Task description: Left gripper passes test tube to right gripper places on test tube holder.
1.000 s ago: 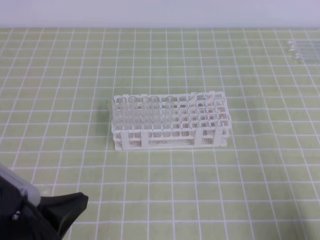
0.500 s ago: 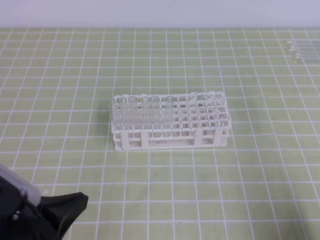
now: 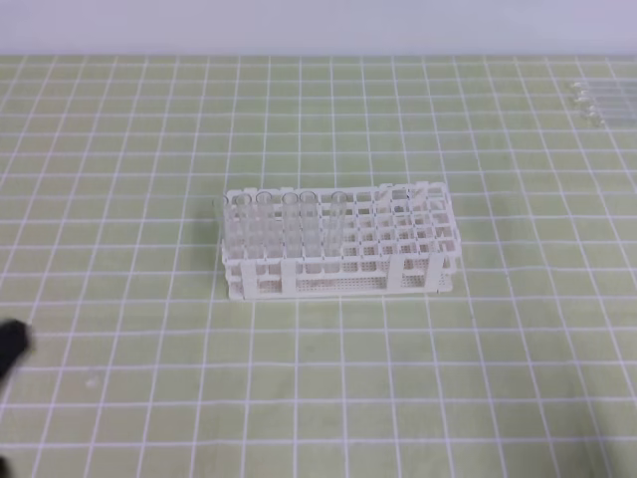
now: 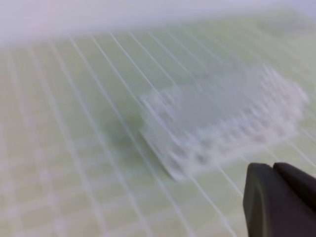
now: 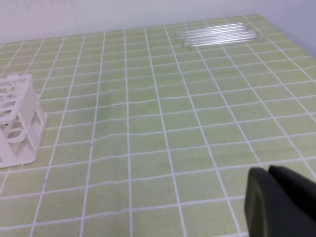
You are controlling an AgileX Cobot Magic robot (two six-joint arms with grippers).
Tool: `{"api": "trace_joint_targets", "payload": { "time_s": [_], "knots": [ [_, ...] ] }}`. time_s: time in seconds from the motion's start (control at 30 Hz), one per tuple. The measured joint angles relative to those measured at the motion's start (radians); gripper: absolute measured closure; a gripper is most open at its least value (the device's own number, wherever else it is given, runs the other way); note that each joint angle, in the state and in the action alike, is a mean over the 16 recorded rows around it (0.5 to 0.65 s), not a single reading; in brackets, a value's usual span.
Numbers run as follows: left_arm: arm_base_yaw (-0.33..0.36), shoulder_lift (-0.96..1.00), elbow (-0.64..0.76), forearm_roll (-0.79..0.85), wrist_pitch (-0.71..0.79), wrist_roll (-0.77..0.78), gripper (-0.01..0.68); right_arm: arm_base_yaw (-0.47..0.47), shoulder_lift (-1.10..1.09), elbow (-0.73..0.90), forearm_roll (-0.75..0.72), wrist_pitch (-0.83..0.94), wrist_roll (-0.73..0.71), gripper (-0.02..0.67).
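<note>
Rack (image 3: pixel 338 246) sat at the middle of the green gridded worktop (image 3: pixel 478 368), and that was the white test tube holder, long side facing the near edge, standing square to the grid lines. Clear tubes (image 3: pixel 289 224) stood upright in its left-hand holes, several of them side by side; the right-hand holes looked bare from above. Over at the far right corner of the worktop lay a small bundle of loose glass tubes (image 3: pixel 597 100), flat and parallel, well apart from the rack. Any one of them could have been the test tube for the pass; none was in a gripper.

Down at the left edge, only a dark blurred sliver of the left gripper (image 3: pixel 10 347) poked into the overhead view. Its wrist camera was smeared with blur, the rack (image 4: pixel 222 123) a pale streak ahead, but the black fingers (image 4: pixel 279 200) showed at the lower right pressed together with nothing between them.

The right gripper (image 5: pixel 276 200) was much the same story: two black fingertips closed against each other at the lower right of its wrist view, carrying nothing, hanging above bare green squares. From there the end of the rack (image 5: pixel 17 121) showed at the left edge, and the loose tubes (image 5: pixel 217 34) lay in a tidy row near the far edge of the worktop, just short of the white wall (image 5: pixel 98 15).
</note>
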Motion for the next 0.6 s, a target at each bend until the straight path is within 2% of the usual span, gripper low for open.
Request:
{"api": "trace_joint_targets", "payload": {
  "time_s": [0.23, 0.37, 0.5, 0.6],
  "knots": [
    [0.39, -0.186, 0.06, -0.266, -0.201, 0.401, 0.675, 0.0, 0.0, 0.0, 0.0, 0.0, 0.0, 0.666],
    [0.575, -0.261, 0.131, -0.424, -0.305, 0.59, 0.675, 0.0, 0.0, 0.0, 0.0, 0.0, 0.0, 0.666],
    [0.704, -0.326, 0.222, -0.553, -0.389, 0.73, 0.675, 0.0, 0.0, 0.0, 0.0, 0.0, 0.0, 0.666],
    [0.754, -0.359, 0.29, -0.605, -0.414, 0.773, 0.675, 0.0, 0.0, 0.0, 0.0, 0.0, 0.0, 0.666]
  ]
}}
